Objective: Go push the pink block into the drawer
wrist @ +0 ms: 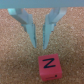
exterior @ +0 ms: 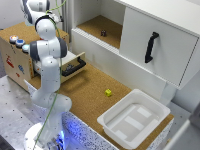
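In the wrist view a pink block (wrist: pixel 49 66) marked with a dark "Z" lies on a cork surface. My gripper (wrist: pixel 40 43) hangs just beyond it, and its pale blue fingers (wrist: pixel 29 27) stand a narrow gap apart with nothing between them. They do not touch the block. In the exterior view the light-wood drawer (exterior: pixel 71 64) with its black bar handle (exterior: pixel 75 67) is pulled out of the plywood cabinet (exterior: pixel 17 62). My arm (exterior: pixel 47 50) stands in front of it. The block and gripper are hidden in that view.
A small yellow block (exterior: pixel 108 92) lies on the cork table. A white plastic tub (exterior: pixel 132 117) stands at the exterior view's lower right. A large white door (exterior: pixel 160 45) with a black vertical handle is at the right, with a small dark object (exterior: pixel 103 33) in the open compartment beside it.
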Tool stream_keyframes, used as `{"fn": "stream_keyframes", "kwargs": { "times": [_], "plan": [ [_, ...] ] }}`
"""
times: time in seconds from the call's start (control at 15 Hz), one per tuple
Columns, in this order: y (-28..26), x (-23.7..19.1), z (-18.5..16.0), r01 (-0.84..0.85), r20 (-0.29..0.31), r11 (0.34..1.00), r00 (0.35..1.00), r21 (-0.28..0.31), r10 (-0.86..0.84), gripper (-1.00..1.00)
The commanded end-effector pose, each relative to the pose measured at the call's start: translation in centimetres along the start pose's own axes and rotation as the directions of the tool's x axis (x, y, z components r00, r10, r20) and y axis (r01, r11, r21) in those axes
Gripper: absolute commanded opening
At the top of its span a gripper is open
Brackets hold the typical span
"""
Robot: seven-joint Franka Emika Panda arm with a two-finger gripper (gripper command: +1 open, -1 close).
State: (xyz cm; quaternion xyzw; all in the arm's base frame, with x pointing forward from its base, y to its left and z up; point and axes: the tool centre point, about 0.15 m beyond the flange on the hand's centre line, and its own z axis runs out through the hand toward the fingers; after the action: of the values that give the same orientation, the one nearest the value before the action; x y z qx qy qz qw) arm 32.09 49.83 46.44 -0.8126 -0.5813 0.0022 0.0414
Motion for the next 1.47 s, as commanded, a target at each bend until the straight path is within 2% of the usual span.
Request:
{"fn": "stream_keyframes", "kwargs": {
  "times": [0.0,0.27,0.4,0.73,1.4],
  "plan": [
    [1.6,2.0,1.8,-0.021,0.002,0.997,1.0,-0.068,0.021,-1.0],
    [1.6,0.9,2.6,-0.042,-0.035,0.993,0.999,-0.113,0.038,-1.0],
    [1.3,0.4,3.2,-0.026,-0.02,0.99,1.0,-0.135,0.023,-1.0],
    [0.9,-2.0,4.4,-0.038,-0.01,0.993,0.999,-0.112,0.037,-1.0],
    [1.5,-6.9,4.4,-0.039,-0.019,0.994,0.999,-0.102,0.037,-1.0]
  ]
}}
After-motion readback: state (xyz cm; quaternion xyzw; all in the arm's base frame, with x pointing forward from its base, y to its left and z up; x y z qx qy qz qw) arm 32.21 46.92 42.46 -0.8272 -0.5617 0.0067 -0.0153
